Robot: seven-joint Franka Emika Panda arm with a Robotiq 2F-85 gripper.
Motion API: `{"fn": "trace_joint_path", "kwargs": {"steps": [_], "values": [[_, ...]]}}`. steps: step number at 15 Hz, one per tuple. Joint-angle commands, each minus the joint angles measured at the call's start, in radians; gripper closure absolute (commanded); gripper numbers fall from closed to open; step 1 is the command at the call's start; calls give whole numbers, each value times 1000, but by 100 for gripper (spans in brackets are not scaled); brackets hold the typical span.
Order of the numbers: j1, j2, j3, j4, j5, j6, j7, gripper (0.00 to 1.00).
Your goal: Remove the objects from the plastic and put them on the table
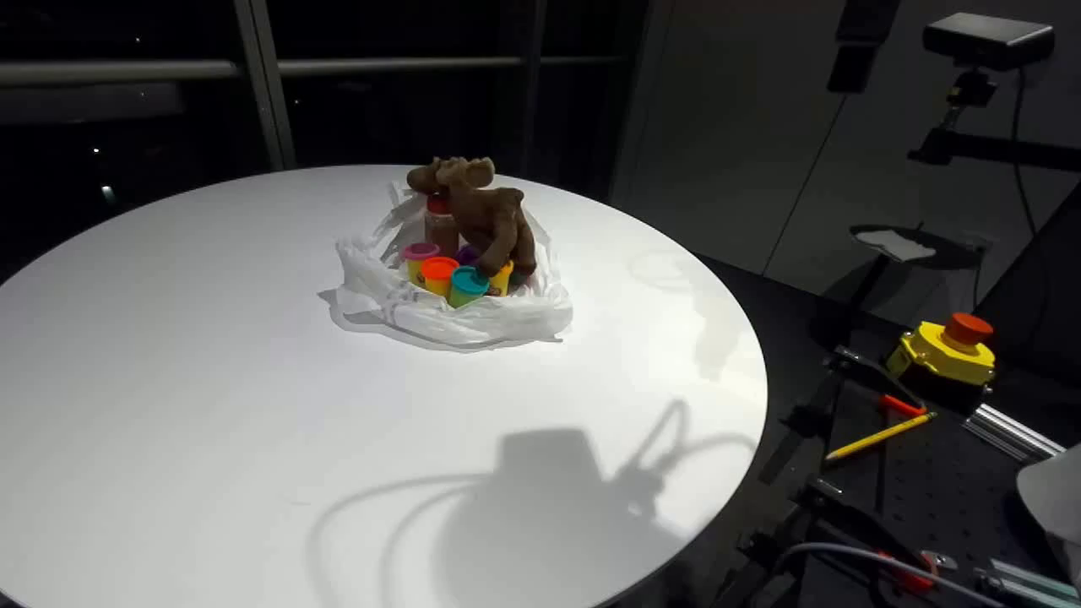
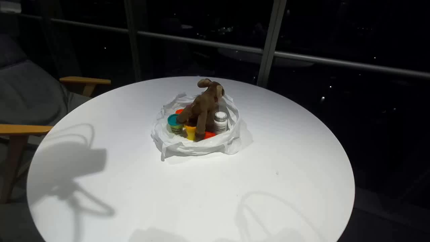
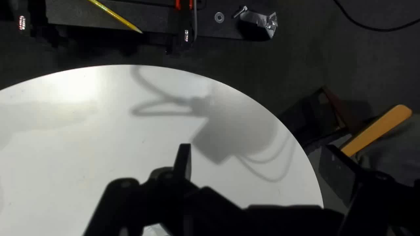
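"What's on the table (image 1: pixel 355 405), from the left?"

"The plastic bag (image 1: pixel 473 321), spread flat-bottomed, its crumpled rim around everything. Going by an exterior view, a pink-lidded tub (image 1: pixel 419 260) comes first, then an orange-lidded tub (image 1: pixel 440 275) with a red-capped bottle (image 1: pixel 441 230) behind, then a teal-lidded tub (image 1: pixel 468 286)."

"And the brown plush animal (image 1: pixel 491 209)?"

"Upright among them, inside the bag too, head to the left, a yellow tub (image 1: pixel 501 279) by its legs. One foot reaches the teal lid; whether it rests there I can't quite make out."

"Further right?"

"Past the table's edge, a yellow pencil (image 1: pixel 881 437), then the yellow button device (image 1: pixel 946 350)."

"And the gripper (image 3: pixel 256 158)?"

"In the wrist view, its fingers (image 3: pixel 182 160) stand wide apart, holding nothing, with white tabletop showing between them."
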Motion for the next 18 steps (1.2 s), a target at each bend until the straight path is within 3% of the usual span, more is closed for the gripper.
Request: {"fn": "trace_joint_path", "kwargs": {"steps": [1,10,13,18], "values": [[-23,0,20,5,10,-4,-10,0],[-23,-4,20,8,10,-4,-10,0],[-34,62,31,57,-17,37,-12,0],[-53,270,0,232,-12,47,-64,0]]}}
